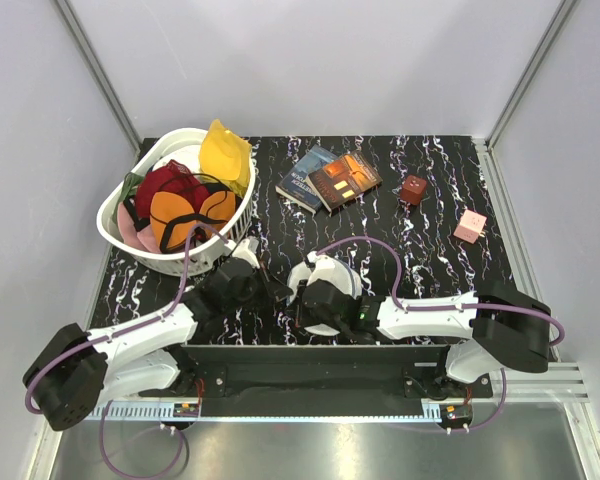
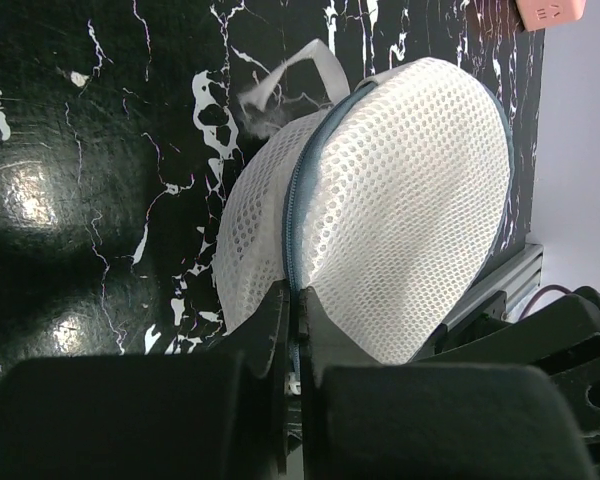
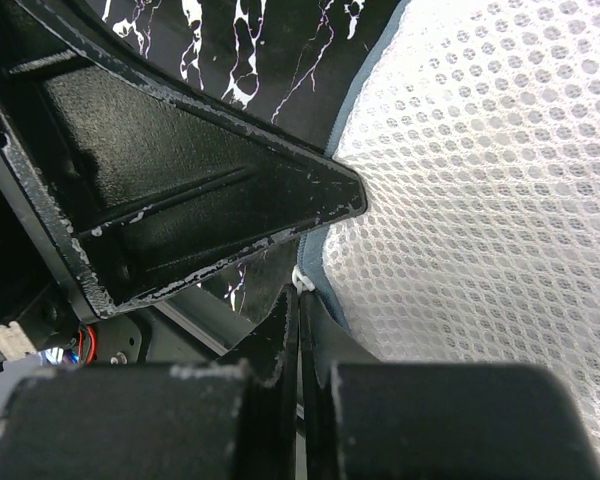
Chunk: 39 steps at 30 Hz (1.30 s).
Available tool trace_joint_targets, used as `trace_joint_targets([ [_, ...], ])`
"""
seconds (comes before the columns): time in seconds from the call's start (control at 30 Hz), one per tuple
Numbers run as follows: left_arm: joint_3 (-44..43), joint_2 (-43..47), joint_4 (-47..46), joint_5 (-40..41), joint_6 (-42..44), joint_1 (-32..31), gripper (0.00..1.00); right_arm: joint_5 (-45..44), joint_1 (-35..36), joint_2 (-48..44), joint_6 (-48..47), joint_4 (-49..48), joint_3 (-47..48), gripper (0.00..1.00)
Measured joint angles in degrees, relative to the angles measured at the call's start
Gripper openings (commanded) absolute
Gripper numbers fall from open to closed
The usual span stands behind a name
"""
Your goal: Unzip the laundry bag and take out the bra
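While your left pincer is pinching narrow at the near end of the zipper, seemingly on the pull though the pull itself is hidden, your right pincer is clamping tight on the blue-trimmed edge of the laundry bag. You are working the unzipping step: the bag is lying zipped on the surface between both arms, with the bra out of sight. Next you are needing a steady drag along the seam while the right side is anchoring the mesh.
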<state>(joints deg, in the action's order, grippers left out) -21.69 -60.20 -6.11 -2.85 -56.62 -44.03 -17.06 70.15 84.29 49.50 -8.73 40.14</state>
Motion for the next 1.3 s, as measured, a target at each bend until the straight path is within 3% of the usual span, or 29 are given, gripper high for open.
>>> trace_joint_targets([
  [0.6, -1.14, 0.55, 2.71, 0.63, 1.40, 0.00, 0.00, -0.59, 0.00, -4.13, 1.42, -0.50, -3.82, 0.00],
  [1.3, -2.21, 1.29, 5.22, 0.90, 4.35, 4.81, 0.00, -3.45, 0.00, -12.98, 4.79, 2.12, -11.13, 0.00],
])
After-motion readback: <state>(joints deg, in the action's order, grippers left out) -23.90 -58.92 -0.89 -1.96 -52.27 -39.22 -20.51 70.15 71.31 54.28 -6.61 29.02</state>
